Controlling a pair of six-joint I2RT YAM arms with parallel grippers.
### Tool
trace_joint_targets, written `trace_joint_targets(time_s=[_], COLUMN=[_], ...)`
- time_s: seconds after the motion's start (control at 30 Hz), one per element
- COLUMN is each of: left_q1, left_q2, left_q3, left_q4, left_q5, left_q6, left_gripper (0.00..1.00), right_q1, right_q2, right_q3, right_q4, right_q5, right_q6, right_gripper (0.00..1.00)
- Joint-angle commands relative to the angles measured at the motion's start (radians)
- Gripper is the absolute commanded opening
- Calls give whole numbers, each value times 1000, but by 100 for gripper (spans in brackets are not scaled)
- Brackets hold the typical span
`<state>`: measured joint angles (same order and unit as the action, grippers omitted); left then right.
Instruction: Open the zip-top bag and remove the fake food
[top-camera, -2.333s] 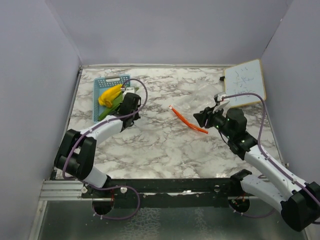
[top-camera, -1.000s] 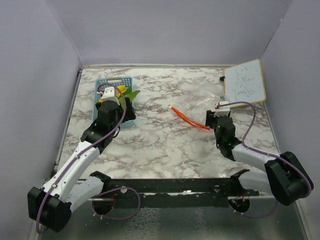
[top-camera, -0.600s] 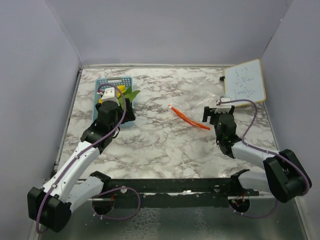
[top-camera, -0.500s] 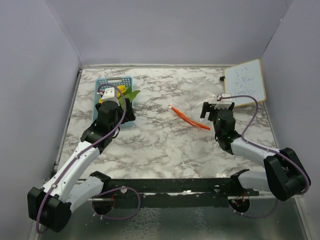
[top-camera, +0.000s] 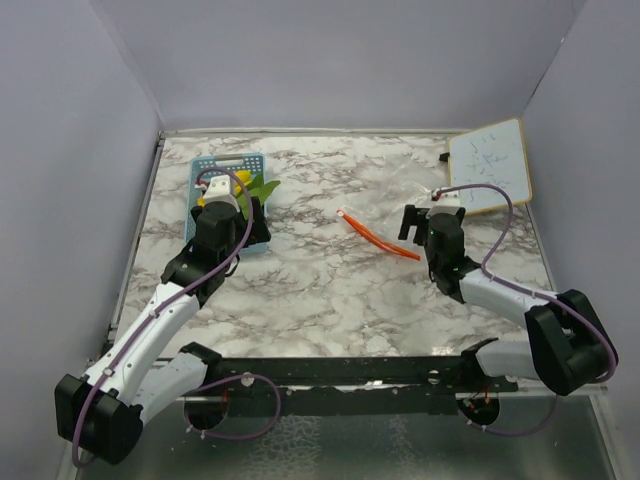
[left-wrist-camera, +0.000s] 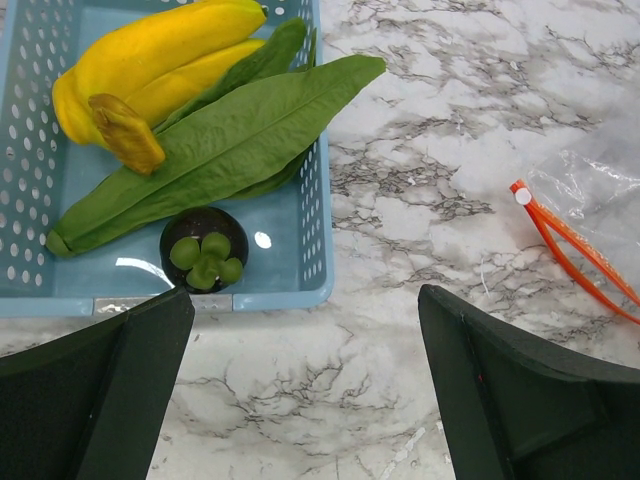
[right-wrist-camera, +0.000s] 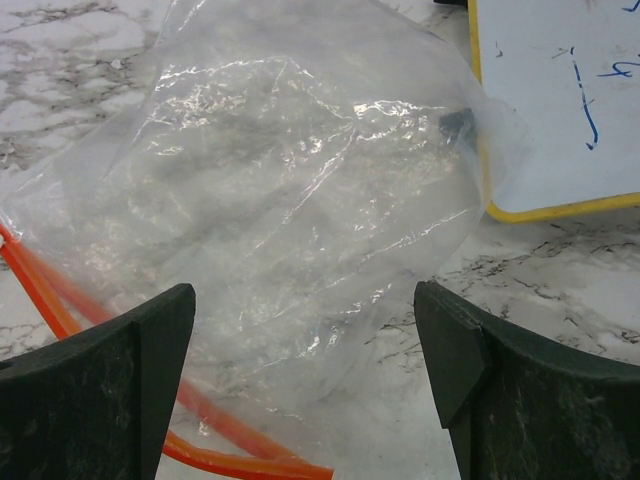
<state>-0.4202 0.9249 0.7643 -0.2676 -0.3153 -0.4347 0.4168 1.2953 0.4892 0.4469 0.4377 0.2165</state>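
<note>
The clear zip-top bag (right-wrist-camera: 290, 190) lies flat on the marble table, its orange-red zip strip (right-wrist-camera: 200, 440) at the near left, and nothing shows inside it. My right gripper (right-wrist-camera: 302, 290) hangs open just above the bag's near edge, holding nothing. The fake food sits in a light-blue basket (left-wrist-camera: 315, 200): a yellow piece (left-wrist-camera: 150, 60), a long green leaf (left-wrist-camera: 220, 140) and a small dark round piece (left-wrist-camera: 205, 245). My left gripper (left-wrist-camera: 305, 300) stands open at the basket's near rim, empty. From above, the bag (top-camera: 385, 222) lies left of the right gripper (top-camera: 420, 220).
A small whiteboard with a yellow frame (top-camera: 487, 165) leans at the back right, its corner touching the bag's far edge (right-wrist-camera: 560, 100). Grey walls close in the table on three sides. The basket (top-camera: 228, 165) stands at the back left.
My right gripper has opened and moved down and to the right. The left arm has stayed still over the last second.
</note>
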Motion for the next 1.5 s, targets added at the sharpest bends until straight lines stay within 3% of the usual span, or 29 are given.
trace_joint_targets(time_s=[0.0, 1.13, 1.33, 1.47], left_q1=[4, 4, 5, 4], left_q2=[-17, -32, -41, -7], left_q3=[-2, -35, -34, -2], left_q4=[-11, 26, 31, 5], left_q5=[-1, 58, 30, 18], left_q6=[12, -38, -34, -31], left_gripper=[99, 98, 86, 84], right_q1=[-4, -4, -4, -4], right_q2=[-40, -29, 30, 32], right_q3=[8, -3, 60, 69], right_q4=[-13, -7, -126, -130], right_q5=[7, 83, 142, 118], right_q6=[19, 22, 95, 105], right_gripper=[91, 93, 93, 93])
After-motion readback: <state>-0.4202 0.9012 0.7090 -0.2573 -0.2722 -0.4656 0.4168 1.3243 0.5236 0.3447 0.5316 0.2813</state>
